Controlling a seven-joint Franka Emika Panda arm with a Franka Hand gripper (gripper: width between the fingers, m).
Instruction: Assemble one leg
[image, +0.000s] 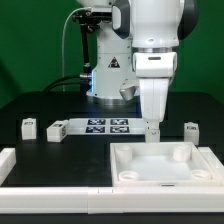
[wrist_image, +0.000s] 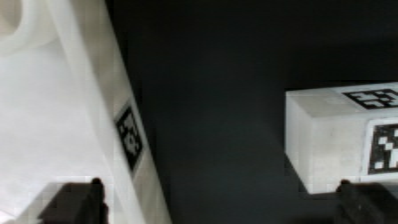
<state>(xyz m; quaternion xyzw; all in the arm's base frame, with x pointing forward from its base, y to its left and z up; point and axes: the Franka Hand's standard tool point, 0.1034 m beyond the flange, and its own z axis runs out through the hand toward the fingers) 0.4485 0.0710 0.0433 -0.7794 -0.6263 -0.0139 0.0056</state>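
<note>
Several small white legs with tags lie on the dark table. One leg (image: 154, 131) lies right under my gripper (image: 152, 121), just behind the large white panel (image: 165, 168). In the wrist view this leg (wrist_image: 342, 140) is a white block with tags on two faces. It lies off to one side, near one dark fingertip (wrist_image: 365, 201). The other fingertip (wrist_image: 71, 204) is over the panel's edge (wrist_image: 80, 120), which carries a side tag. My gripper (wrist_image: 217, 206) is open and empty, with bare dark table between the fingers.
Other legs lie at the exterior view's left (image: 28, 126), (image: 56, 130) and right (image: 190, 131). The marker board (image: 106, 126) lies behind the gripper. A white block (image: 8, 164) sits at the front left. The robot's base (image: 108, 75) stands at the back.
</note>
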